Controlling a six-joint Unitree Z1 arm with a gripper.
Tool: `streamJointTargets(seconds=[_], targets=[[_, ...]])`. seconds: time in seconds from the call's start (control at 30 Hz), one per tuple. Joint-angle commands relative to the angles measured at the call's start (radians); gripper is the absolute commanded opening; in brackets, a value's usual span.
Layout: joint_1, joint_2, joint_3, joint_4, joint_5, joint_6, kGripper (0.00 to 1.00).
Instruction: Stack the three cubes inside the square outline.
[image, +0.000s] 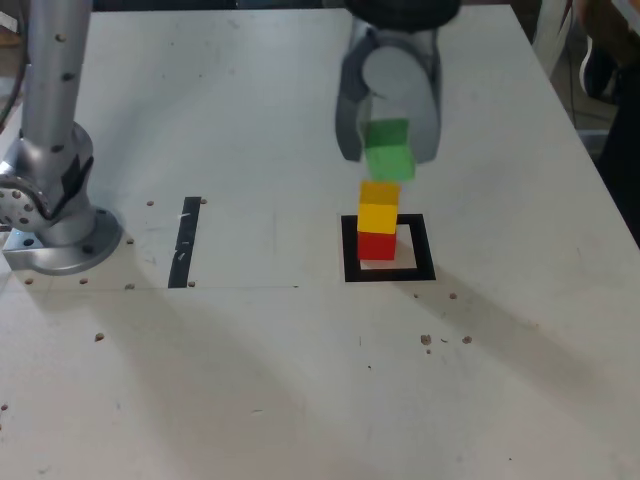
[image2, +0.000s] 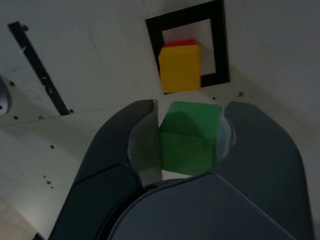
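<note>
Gripper (image2: 192, 142) fingers clamp the small matte green cube (image2: 190, 142) on opposite flat faces; probably light, rigid, non-slippery.

A white table (image: 300, 380) fills nearly the whole exterior view. Its surface is scuffed and is dotted with small dark holes and specks (image: 440, 340), and a faint straight seam (image: 240, 287) is seen across it. A short black strip (image: 186, 242) is stuck down toward the exterior view's left. Soft shadows are cast across the near part. Beyond the far right edge, a dark floor and blurred dark objects (image: 605, 70) are seen, too unclear to be identified.
</note>
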Motion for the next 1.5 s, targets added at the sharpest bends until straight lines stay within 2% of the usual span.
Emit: streamJointTargets(seconds=[0.0, 0.5, 0.9, 1.27, 1.37, 1.47], targets=[[-0.001, 0.019, -0.006, 0.013, 0.001, 0.005, 0.17], [0.046, 0.064, 0.029, 0.011, 0.042, 0.021, 0.17], [0.055, 0.078, 0.049, 0.012, 0.044, 0.031, 0.18], [0.055, 0.083, 0.051, 0.012, 0.048, 0.036, 0.27], [0.055, 0.088, 0.047, 0.011, 0.046, 0.037, 0.35], [0.055, 0.092, 0.046, 0.01, 0.044, 0.038, 0.49]])
